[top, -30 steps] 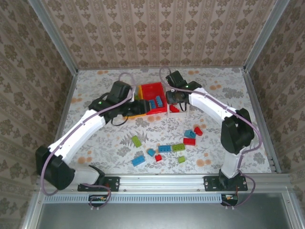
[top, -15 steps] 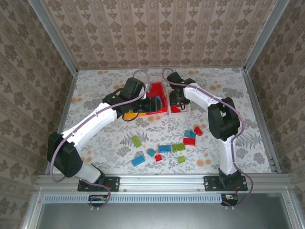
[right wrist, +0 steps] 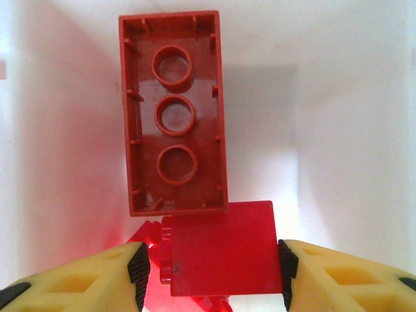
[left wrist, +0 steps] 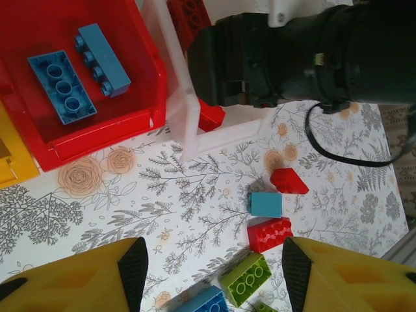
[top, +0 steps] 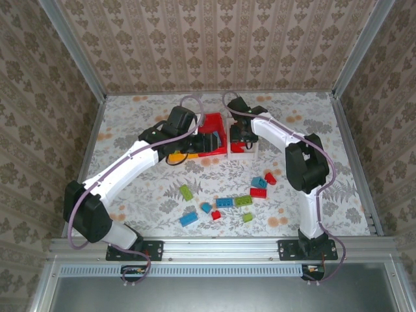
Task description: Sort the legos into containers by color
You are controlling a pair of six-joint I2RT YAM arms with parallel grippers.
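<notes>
My right gripper (right wrist: 212,273) hangs open inside the white container (right wrist: 351,130), seen from above at the gripper (top: 239,133). A square red lego (right wrist: 224,250) lies between its fingers, clear of the left pad. Above it lies an upside-down red lego (right wrist: 174,110). My left gripper (left wrist: 214,270) is open and holds nothing, hovering over the table beside the red container (left wrist: 97,140), which holds two blue legos (left wrist: 62,88). Several loose legos lie on the table: red (left wrist: 270,234), blue (left wrist: 266,204), green (left wrist: 245,278).
A yellow container (top: 179,156) sits left of the red container (top: 214,117), and the white container (top: 250,151) is on its right. More loose legos spread toward the near edge, such as a green one (top: 186,192) and a blue one (top: 189,218). The right arm's black wrist (left wrist: 292,58) is close to my left gripper.
The right gripper's jaws have widened and let go of the square red lego in the white container. The left arm has swung right, toward the red container.
</notes>
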